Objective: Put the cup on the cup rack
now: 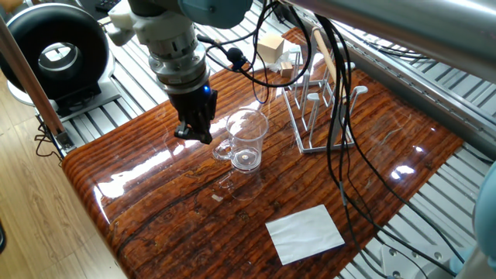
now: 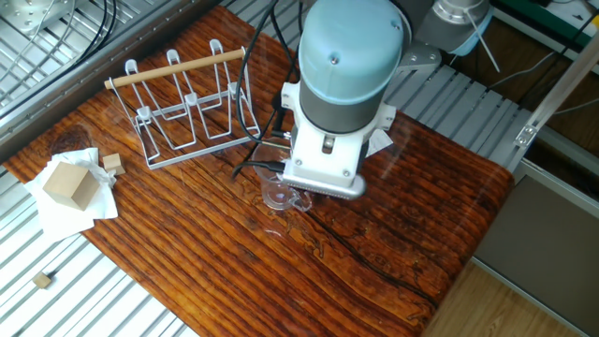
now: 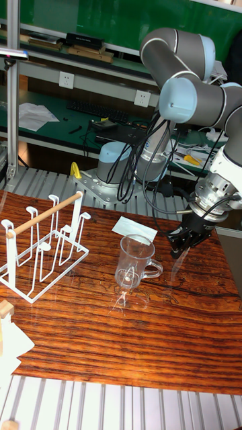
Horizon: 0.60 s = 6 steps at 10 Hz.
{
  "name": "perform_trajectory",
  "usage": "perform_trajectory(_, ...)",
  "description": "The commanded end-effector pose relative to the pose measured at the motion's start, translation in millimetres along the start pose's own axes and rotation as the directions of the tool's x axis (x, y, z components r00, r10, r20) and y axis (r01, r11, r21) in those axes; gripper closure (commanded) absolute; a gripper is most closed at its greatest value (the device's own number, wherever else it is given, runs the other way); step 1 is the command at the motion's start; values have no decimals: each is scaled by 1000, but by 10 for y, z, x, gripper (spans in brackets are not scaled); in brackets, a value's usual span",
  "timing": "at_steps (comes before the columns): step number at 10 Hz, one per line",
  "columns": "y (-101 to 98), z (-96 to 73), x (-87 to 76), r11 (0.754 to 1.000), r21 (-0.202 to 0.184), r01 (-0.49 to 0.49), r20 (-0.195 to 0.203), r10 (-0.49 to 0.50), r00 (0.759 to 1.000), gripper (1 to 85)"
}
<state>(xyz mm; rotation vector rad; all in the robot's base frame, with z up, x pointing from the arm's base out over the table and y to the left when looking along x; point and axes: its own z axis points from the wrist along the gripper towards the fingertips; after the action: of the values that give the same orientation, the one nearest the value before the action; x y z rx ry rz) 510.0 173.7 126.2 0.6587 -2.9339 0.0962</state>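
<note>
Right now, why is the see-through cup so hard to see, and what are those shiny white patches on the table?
One fixed view: lamp glare streaks the glossy table. The other fixed view: the arm hides part of the cup. Tall fixed view: the cup shows clearest.

From my station I see the glossy, dark-grained wooden tabletop (image 1: 178, 209) sitting on a ribbed aluminium frame (image 1: 101, 116). Pale wood flooring (image 1: 39, 232) runs alongside it. Behind the bench, a green wall (image 3: 81, 17) rises above a white strip carrying power sockets (image 3: 65, 80), and a cluttered shelf (image 3: 40, 114) holds papers. Overhead light glares off the varnish.
</note>
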Motion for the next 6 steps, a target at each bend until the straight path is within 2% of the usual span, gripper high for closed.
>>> perform_trajectory(1, 65, -52, -100, 1000, -15, 12, 14, -12, 1000, 843)
perform_trajectory(2, 64, -66, -116, 1000, -9, 22, 11, -22, 1000, 843)
perform_trajectory(4, -66, -84, -105, 996, 51, 72, -13, -72, 997, 843)
perform_trajectory(6, -125, -105, -91, 991, 81, 110, -38, -107, 993, 843)
